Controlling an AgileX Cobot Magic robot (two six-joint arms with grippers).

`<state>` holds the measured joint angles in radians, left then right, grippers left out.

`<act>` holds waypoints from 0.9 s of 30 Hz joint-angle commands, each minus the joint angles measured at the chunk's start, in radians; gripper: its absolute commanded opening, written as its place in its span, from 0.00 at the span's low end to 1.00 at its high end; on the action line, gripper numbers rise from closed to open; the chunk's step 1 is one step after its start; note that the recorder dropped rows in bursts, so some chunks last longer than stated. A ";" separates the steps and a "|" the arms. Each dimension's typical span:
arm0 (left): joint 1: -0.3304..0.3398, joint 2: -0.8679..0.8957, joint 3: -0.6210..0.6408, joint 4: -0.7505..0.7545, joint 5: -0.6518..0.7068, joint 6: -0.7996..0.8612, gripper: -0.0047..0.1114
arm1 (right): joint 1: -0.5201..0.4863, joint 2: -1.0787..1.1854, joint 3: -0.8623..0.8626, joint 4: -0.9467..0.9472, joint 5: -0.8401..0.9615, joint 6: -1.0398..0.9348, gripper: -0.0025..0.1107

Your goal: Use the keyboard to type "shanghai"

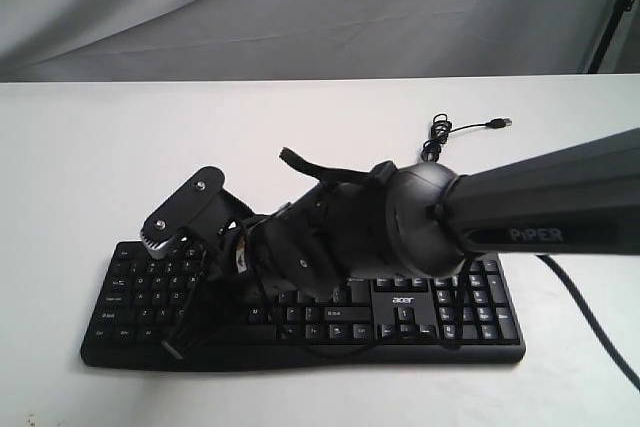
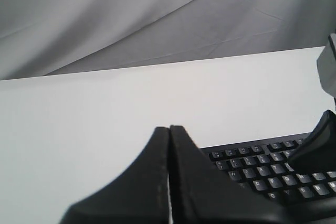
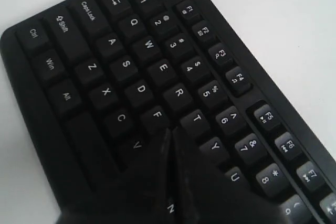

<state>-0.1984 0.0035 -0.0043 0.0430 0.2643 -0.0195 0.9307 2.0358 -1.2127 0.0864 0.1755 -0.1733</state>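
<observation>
The black keyboard (image 1: 410, 322) lies along the near edge of the white table. It also shows in the left wrist view (image 2: 262, 169) and the right wrist view (image 3: 126, 66). My right gripper (image 1: 228, 269) reaches across from the right, down onto the keyboard's left half. It is shut (image 3: 170, 130), its tips at the spot between F, T and V where the G key lies hidden; I cannot tell whether they press it. My left gripper (image 2: 169, 128) is shut and empty, raised well above the table. I cannot pick it out in the exterior view.
The keyboard's thin USB cable (image 1: 440, 132) lies coiled on the table behind it, plug (image 1: 500, 123) unconnected. The right arm (image 1: 540, 207) spans the keyboard's right half, and its body (image 2: 315, 140) shows beside the left gripper. A grey cloth backdrop (image 1: 300, 7) hangs behind the table.
</observation>
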 commanded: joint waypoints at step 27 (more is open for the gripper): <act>-0.004 -0.003 0.004 0.001 -0.005 -0.003 0.04 | -0.033 0.016 0.059 0.000 -0.093 -0.010 0.02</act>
<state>-0.1984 0.0035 -0.0043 0.0430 0.2643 -0.0195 0.9027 2.0502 -1.1566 0.0887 0.1064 -0.1760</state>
